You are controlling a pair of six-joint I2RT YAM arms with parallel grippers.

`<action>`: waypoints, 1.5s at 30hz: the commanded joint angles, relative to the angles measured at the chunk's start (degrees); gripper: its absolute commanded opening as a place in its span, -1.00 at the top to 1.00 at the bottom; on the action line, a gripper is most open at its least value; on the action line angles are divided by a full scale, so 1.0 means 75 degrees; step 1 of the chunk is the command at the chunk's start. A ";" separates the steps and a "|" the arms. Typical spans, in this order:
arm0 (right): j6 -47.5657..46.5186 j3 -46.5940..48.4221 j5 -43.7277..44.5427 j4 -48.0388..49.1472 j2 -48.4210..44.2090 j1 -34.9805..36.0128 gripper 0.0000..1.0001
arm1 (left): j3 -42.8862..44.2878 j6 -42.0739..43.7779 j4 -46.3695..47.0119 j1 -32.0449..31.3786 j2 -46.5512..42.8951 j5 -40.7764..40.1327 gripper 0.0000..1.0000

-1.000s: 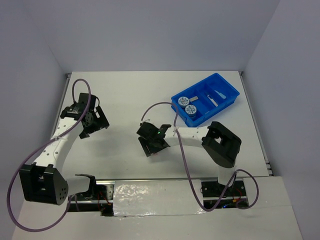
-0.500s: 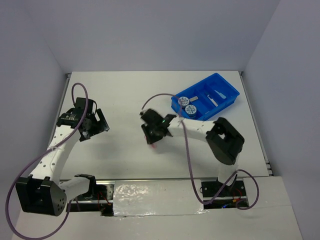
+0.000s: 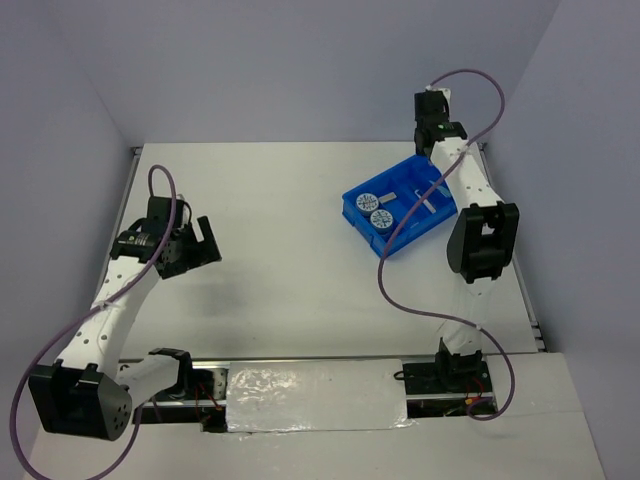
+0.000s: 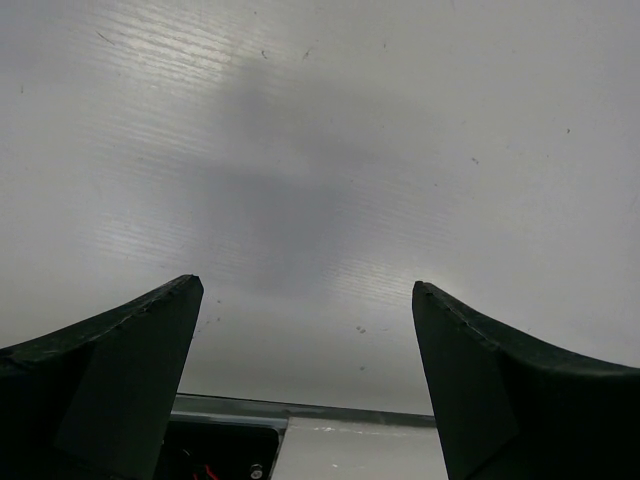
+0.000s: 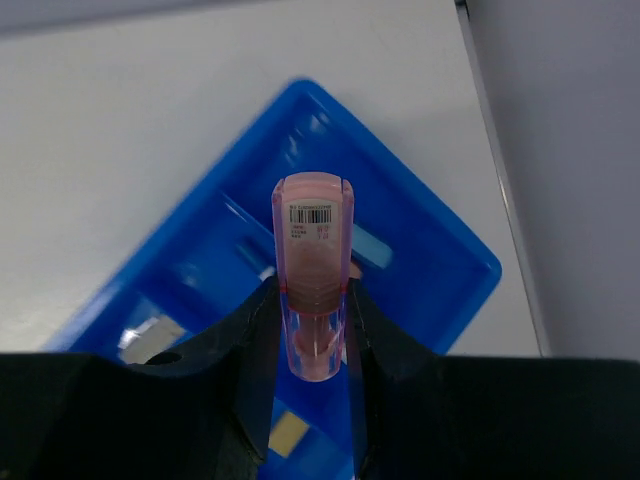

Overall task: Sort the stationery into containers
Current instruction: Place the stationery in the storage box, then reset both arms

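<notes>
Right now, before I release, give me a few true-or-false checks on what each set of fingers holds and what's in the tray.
1. The right fingers grip a pink piece. True.
2. The pink piece lies in the tray. False: it is held in the air above the tray.
3. The left fingers are shut on a pen. False: they are open, with nothing between them, over the table.
4. Two round-faced boxes sit in the tray. True.
</notes>
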 commanded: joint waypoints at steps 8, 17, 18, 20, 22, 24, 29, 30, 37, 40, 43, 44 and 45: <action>-0.0401 0.0514 0.0381 -0.0764 0.0771 -0.0687 0.82 | 0.0243 0.0375 0.0134 0.0039 0.0162 0.0327 -0.99; 0.0009 0.0666 -0.0849 -0.0905 0.1205 -0.1321 0.62 | 0.0489 0.0445 0.0205 0.0039 0.0373 0.0198 -0.99; 0.0009 0.0678 -0.0943 -0.0905 0.1217 -0.1321 0.61 | 0.0489 0.0445 0.0217 0.0039 0.0408 0.0175 -0.99; 0.0056 0.0830 -0.1096 -0.0963 0.1322 -0.1321 0.59 | 0.0524 0.0445 0.0252 0.0039 0.0467 0.0163 -0.99; 0.0068 0.0959 -0.1143 -0.0987 0.1381 -0.1321 0.54 | 0.0571 0.0445 0.0299 0.0039 0.0560 0.0151 -0.99; 0.0045 0.0995 -0.1202 -0.0999 0.1416 -0.1321 0.45 | 0.0665 0.0445 0.0310 0.0039 0.0677 0.0151 -0.99; 0.0044 0.1100 -0.1483 -0.1033 0.1381 -0.1333 -0.47 | 0.0817 0.0539 0.0404 0.0039 0.0888 0.0233 -0.99; 0.0068 0.1170 -0.1495 -0.1069 0.1370 -0.1333 -0.99 | 0.0817 0.0551 0.0404 0.0039 0.0912 0.0268 -0.99; 0.0056 0.1534 -0.1588 -0.1186 0.0470 -0.1333 -1.00 | 0.1471 0.0668 0.0264 0.0039 0.1275 0.0081 -0.99; 0.0230 0.1545 -0.1892 -0.1371 -0.0011 -0.1321 -0.99 | 0.2093 0.0645 0.0053 0.0051 0.1498 -0.0175 -0.99; 0.0617 0.1208 -0.2536 -0.1725 -0.0878 -0.1263 -0.99 | 0.2924 0.0388 -0.0415 0.0051 0.1720 -0.1016 -0.99; 0.0654 0.0962 -0.2735 -0.1737 -0.1217 -0.1146 -0.99 | 0.3159 0.0340 -0.0637 0.0074 0.1802 -0.1207 -0.99; 0.0654 0.0206 -0.3039 -0.1656 -0.1580 -0.1076 -0.99 | 0.3335 0.0317 -0.0674 0.0074 0.1826 -0.1324 -0.99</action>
